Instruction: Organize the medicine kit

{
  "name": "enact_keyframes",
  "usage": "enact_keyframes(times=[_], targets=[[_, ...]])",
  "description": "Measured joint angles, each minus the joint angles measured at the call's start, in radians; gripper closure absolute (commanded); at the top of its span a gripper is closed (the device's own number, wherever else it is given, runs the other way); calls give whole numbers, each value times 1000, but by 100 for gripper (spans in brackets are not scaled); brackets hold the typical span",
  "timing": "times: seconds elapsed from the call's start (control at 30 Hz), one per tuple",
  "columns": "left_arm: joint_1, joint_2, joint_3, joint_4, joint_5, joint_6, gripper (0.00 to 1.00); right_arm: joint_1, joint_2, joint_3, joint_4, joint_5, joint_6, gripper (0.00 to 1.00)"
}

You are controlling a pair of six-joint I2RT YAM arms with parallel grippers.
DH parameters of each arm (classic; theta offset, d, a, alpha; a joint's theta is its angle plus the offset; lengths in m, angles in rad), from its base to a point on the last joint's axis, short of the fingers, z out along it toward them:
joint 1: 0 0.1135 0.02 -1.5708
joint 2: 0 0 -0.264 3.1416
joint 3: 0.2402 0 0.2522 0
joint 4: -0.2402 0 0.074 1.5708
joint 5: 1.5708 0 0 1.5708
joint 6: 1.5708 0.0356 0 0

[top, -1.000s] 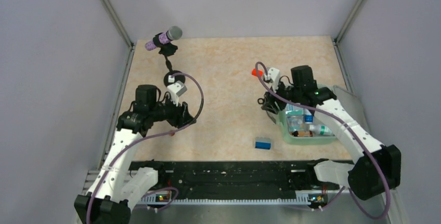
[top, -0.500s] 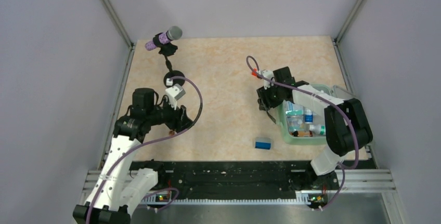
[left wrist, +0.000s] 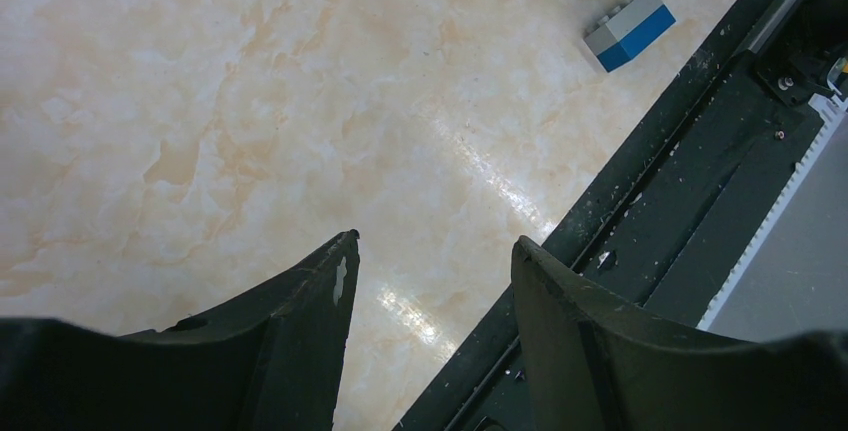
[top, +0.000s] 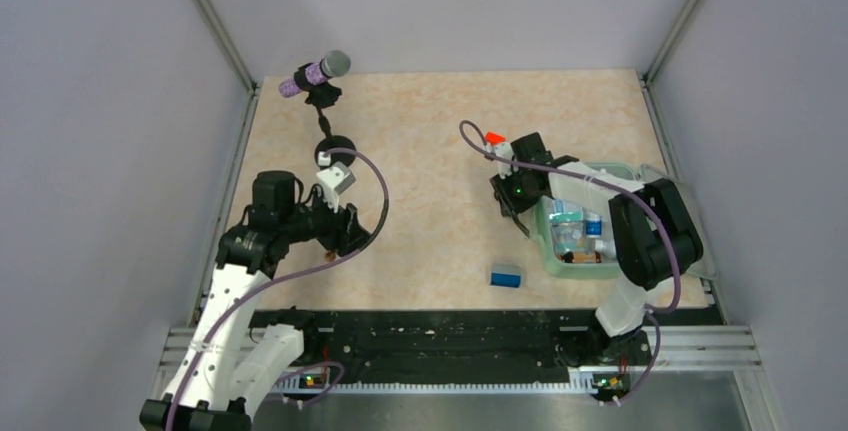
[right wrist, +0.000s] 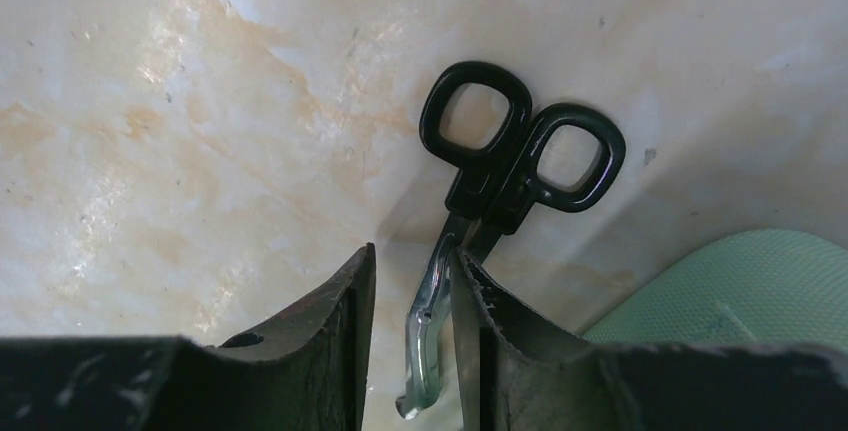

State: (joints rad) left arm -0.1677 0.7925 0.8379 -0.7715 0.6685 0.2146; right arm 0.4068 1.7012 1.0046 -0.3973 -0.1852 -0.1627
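Position: the medicine kit [top: 575, 271] sits on the right side of the table [top: 430, 151], in its near half, open with the tray facing up.

Progress: inside are several small bottles [top: 580, 231] and other bits too small to name. Outside it lie the scissors [right wrist: 487, 196] just left of the kit, a blue block [top: 506, 275] near-left of it, and an orange-red block [top: 494, 137] farther back. I judge the job partly done.

Right gripper [right wrist: 410, 256]: low over the scissors, jaws bracketing the blades. One side touches steel and a gap shows on the other, so it is not yet clamped.

Left gripper [left wrist: 435, 241]: spread wide and empty, at left by the front rail [top: 450, 326].

Kit heading: roughly square, sides nearly parallel to the table edges. The lid seems to fold out to the right, mostly hidden by the right arm [top: 650, 231]. If so, the long axis runs front-back.
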Motion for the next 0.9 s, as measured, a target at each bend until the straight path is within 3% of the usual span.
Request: enact_keyframes(times=[0.13,0.3,0.47,0.63,0.9], targets=[[0,-31,0,-1,0,0,38,11,26,27,-11,0,-3,79],[0,-62,0,-15,-8,1,38,51,64,70,-13,-39,-16,79],[0,-61,0,-39,-74,2,38,205,81,79,-14,-116,-39,79],[0,-53,0,-67,-151,23,37,333,122,123,-58,-219,-45,75],[0,-46,0,-70,-160,23,37,317,90,161,-174,-267,-117,61]])
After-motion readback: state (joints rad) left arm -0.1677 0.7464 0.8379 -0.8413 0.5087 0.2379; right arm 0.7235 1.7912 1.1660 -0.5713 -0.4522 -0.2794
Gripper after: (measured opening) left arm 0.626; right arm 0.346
